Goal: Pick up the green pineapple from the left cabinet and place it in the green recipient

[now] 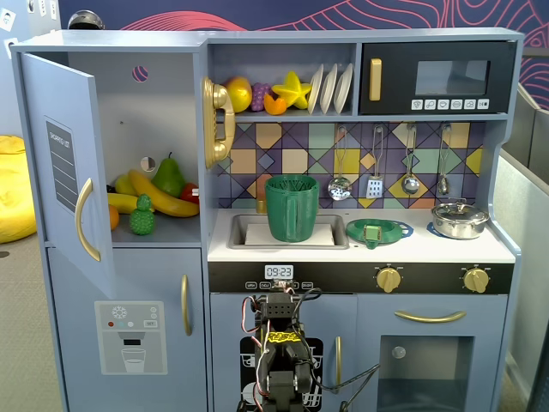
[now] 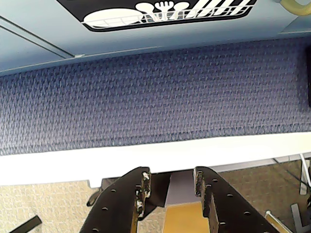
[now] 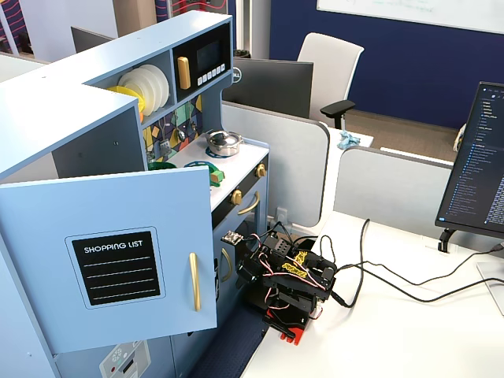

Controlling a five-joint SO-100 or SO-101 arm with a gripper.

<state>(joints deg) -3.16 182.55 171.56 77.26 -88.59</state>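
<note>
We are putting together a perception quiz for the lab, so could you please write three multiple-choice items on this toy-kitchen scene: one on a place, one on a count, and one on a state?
1. Where is the green pineapple?
A. In the sink
B. On the shelf of the left cabinet, by the bananas
C. Inside the green recipient

2. How many gold knobs are on the black strip below the counter?
A. Two
B. Four
C. None

3. What state is the gripper in?
A. Shut on the pineapple
B. Shut on a plate
C. Open and holding nothing

Answers:
1. B: in a fixed view it stands on the open cupboard's shelf in front of the bananas.
2. A: one knob and a second knob show there.
3. C: the wrist view shows the fingers apart with only floor and mat behind.
</note>
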